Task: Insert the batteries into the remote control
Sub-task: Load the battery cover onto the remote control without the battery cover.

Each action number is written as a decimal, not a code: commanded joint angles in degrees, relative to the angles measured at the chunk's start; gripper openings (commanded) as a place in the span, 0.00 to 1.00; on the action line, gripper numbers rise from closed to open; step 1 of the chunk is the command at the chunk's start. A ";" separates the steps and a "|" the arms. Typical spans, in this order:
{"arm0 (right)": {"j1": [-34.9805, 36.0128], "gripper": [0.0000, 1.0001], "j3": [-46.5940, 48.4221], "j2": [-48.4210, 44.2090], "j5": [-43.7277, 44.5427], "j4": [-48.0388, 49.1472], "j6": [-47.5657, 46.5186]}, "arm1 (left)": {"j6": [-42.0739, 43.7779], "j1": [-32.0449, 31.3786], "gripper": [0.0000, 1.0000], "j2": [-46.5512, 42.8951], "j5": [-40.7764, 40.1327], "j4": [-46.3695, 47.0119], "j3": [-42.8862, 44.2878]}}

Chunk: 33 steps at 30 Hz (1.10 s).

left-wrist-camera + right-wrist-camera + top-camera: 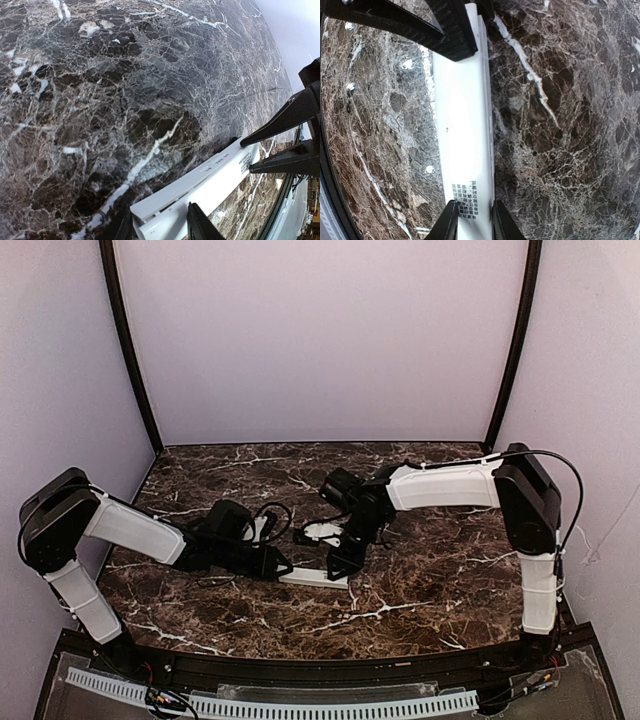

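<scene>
The remote control (315,577) lies flat on the marble table, a slim white bar whose printed back faces up (465,125). My left gripper (278,566) is shut on its left end, a finger against each long side (162,226). At that end a thin white panel (200,172) sits slightly offset on the body. My right gripper (343,562) is shut on the other end, at the printed text (474,222). Each wrist view shows the other gripper's fingers (280,122) (452,35) at the far end. The batteries cannot be made out in any view.
The small white piece just behind the remote is part of the right wrist. Black cables loop near the left wrist (270,520). Pale walls enclose the table on three sides.
</scene>
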 commanded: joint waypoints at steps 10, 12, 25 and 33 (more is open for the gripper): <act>-0.32 0.16 -2.66 1.93 2.71 0.17 -0.58 | -0.63 0.51 0.41 0.09 -3.52 -5.64 -1.42; -0.36 0.15 -2.90 1.78 2.86 0.18 -0.66 | -0.72 0.55 0.44 -1.02 -3.76 -5.26 -1.78; -0.39 0.21 -1.49 0.44 3.25 0.93 -0.25 | 0.19 0.52 0.42 -3.48 -2.45 -3.46 -3.10; -0.30 0.21 -2.13 1.24 3.10 -0.22 -0.81 | -0.51 0.52 0.35 -2.60 -2.81 -3.73 -3.28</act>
